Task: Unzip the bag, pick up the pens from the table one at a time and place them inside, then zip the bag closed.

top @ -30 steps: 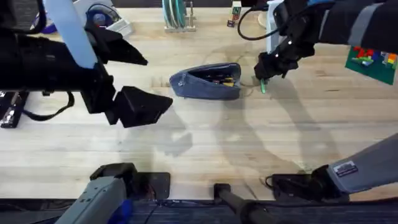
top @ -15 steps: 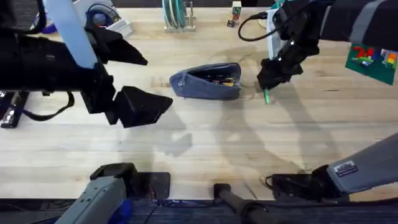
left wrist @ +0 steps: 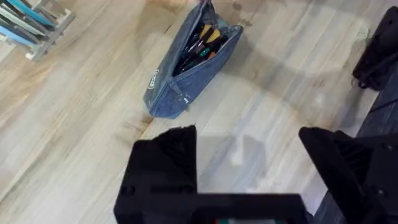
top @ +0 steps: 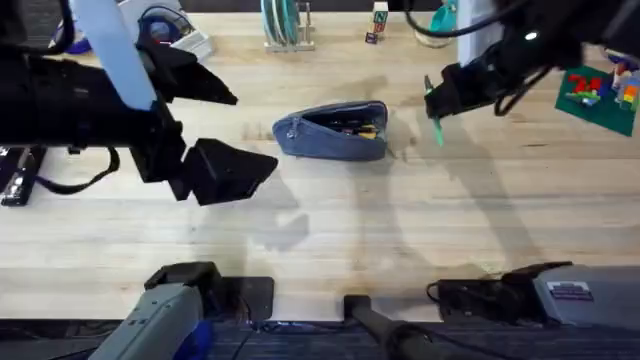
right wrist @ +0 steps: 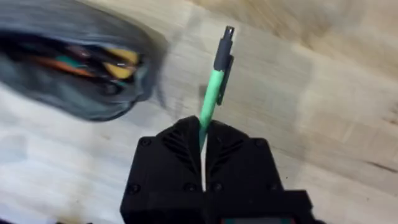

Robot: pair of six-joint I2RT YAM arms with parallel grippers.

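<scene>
The blue-grey bag (top: 335, 132) lies unzipped mid-table, with several coloured pens showing in its gap. It appears too in the left wrist view as the bag (left wrist: 186, 65) and in the right wrist view as the bag (right wrist: 74, 74). My right gripper (top: 438, 103) is to the right of the bag, raised off the table (top: 400, 230), shut on the green pen (top: 437, 130), which hangs down from it. Up close, the green pen (right wrist: 214, 81) sticks out of the right gripper (right wrist: 203, 134), dark clip end outward. My left gripper (top: 257, 132) hovers open to the left of the bag, and the left gripper (left wrist: 249, 155) holds nothing.
A rack of teal discs (top: 283, 25) and small blocks (top: 378, 20) stand along the far edge. A green plate with coloured bricks (top: 600, 95) lies at the far right. A white and blue object (top: 165, 25) sits at the far left.
The right gripper has lifted the green pen off the table beside the bag and swung it up and slightly right. The left arm and the bag have not moved.
</scene>
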